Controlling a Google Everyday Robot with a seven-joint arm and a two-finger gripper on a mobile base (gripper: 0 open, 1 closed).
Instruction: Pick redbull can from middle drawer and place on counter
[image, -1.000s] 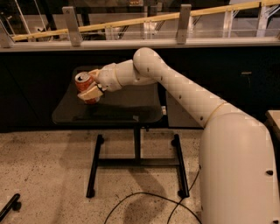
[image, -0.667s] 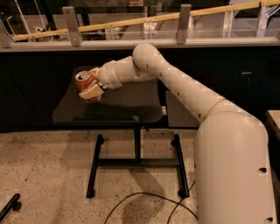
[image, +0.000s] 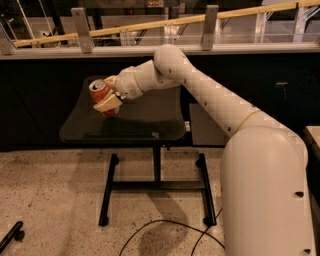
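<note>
The redbull can is a small red-orange can with a silver top. It is tilted and held in my gripper above the left part of a dark tabletop. The cream fingers are shut on the can's sides. My white arm reaches in from the lower right across the table. No drawer shows in this view.
The dark table stands on a black metal frame on a speckled floor. A black cable loops on the floor in front. A railing with a wooden bar runs along the back wall. A black object lies at the lower left.
The arm and the held can have shifted slightly; the can stays gripped above the table's left part.
</note>
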